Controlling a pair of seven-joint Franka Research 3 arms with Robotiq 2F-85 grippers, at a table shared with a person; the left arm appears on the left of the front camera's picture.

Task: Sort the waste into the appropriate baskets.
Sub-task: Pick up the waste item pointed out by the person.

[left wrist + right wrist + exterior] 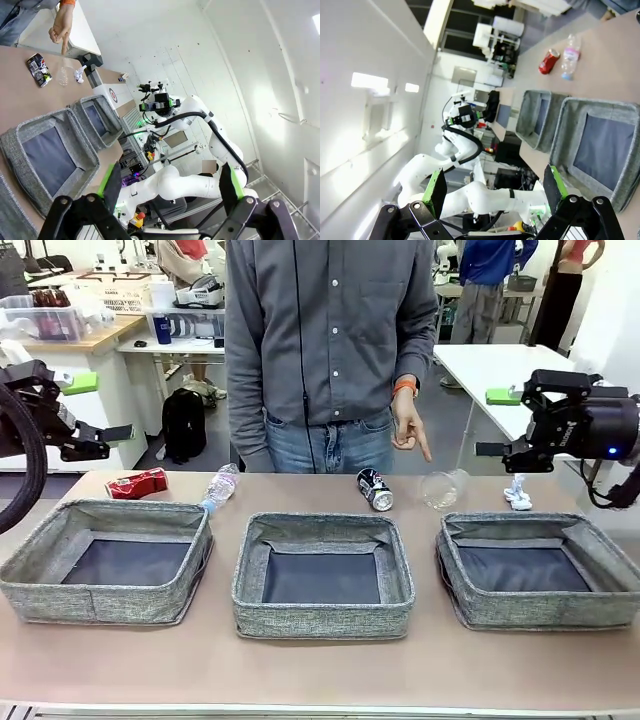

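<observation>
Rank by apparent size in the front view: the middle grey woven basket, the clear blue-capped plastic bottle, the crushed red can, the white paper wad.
1. Middle grey woven basket, by far.
2. Clear blue-capped plastic bottle and crushed red can: too alike to separate.
3. White paper wad, smallest.

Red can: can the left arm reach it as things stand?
Probably yes: the crushed red can lies uncovered behind the left basket, and the left gripper hangs open near it, nothing between.
</observation>
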